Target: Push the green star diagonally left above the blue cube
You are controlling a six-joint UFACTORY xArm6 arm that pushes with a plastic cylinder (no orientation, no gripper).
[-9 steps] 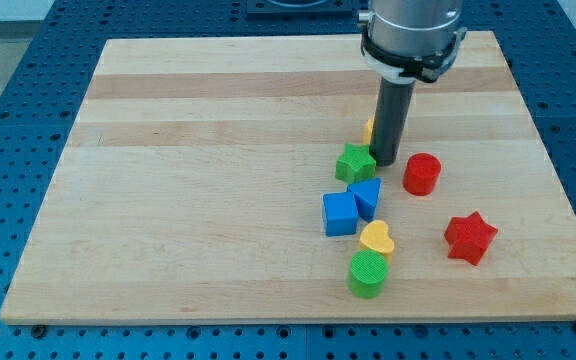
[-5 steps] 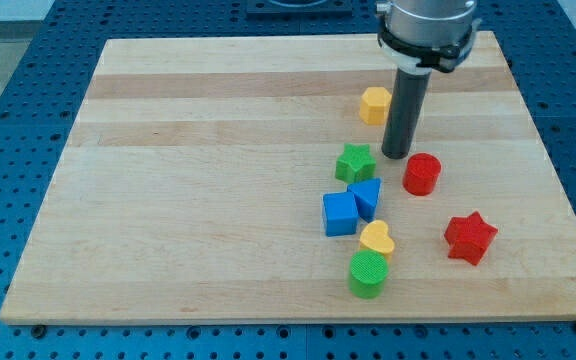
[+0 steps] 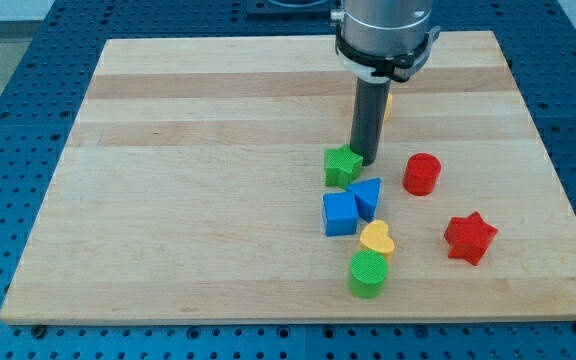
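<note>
The green star (image 3: 342, 166) lies near the board's middle, just above the blue cube (image 3: 339, 213) and touching or nearly touching the blue triangular block (image 3: 367, 196) at its lower right. My tip (image 3: 364, 160) rests against the star's upper right edge. The rod rises from there to the arm at the view's top.
A yellow block (image 3: 385, 101) is mostly hidden behind the rod. A red cylinder (image 3: 421, 174) stands right of the tip. A red star (image 3: 470, 238) lies lower right. A yellow heart (image 3: 376, 238) and a green cylinder (image 3: 368, 274) sit below the blue blocks on the wooden board (image 3: 188, 200).
My tip swung right, away from the star, then came back left against its upper right edge. The green star has shifted slightly left. The yellow block has moved up, away from the star. The other blocks have not moved.
</note>
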